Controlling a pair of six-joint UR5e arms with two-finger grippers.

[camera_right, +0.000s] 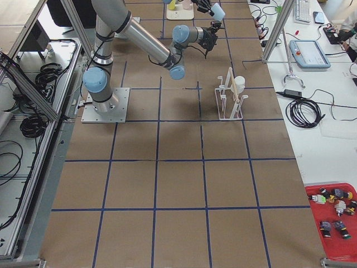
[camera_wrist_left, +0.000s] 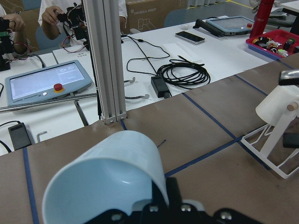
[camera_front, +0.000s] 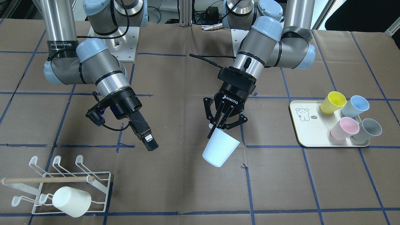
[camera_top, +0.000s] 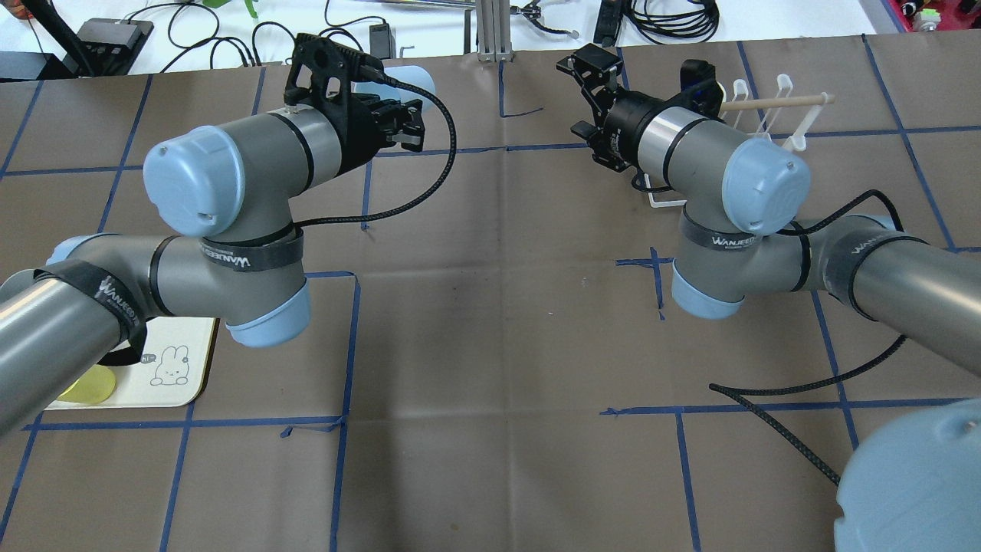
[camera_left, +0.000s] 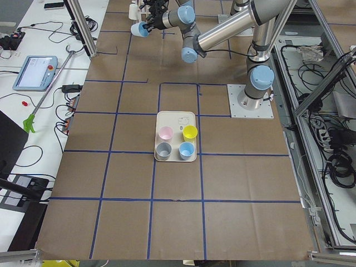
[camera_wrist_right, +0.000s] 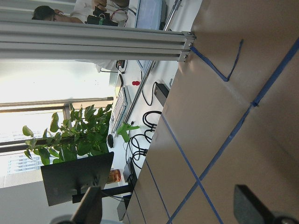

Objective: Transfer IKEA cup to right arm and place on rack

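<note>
IKEA cup (camera_front: 221,148), pale blue, sits just right of centre in the front-facing view, clamped by its rim in the left gripper (camera_front: 216,127). We see one finger inside the mouth and the other outside the wall. The cup hangs tilted, mouth up toward the gripper and base slanting toward the lower left of the frame, clear of the brown paper covering the table (camera_front: 187,193). In the left wrist view it fills the lower left, its open mouth turned toward the camera.

Left of centre in the front-facing view we find the right gripper (camera_front: 150,141), well apart from the cup and holding nothing. From that side angle its spread is hard to read, but the right wrist view shows its fingertips (camera_wrist_right: 250,212) at opposite lower corners of the frame, wide apart. The right arm (camera_front: 103,68) comes down from the upper left, and the left arm (camera_front: 265,47) from the upper right.

In the lower left corner stands the rack (camera_front: 99,187), white wire with hooked prongs and a wooden dowel (camera_front: 47,180) across it. A white cup (camera_front: 72,201) lies on its side over the prongs nearest the bottom edge.

At the right edge we see a cream tray (camera_front: 307,132) carrying four upright cups: a yellow cup (camera_front: 332,102), a blue cup (camera_front: 356,106), a pink cup (camera_front: 344,128) and a grey cup (camera_front: 368,129).
</note>
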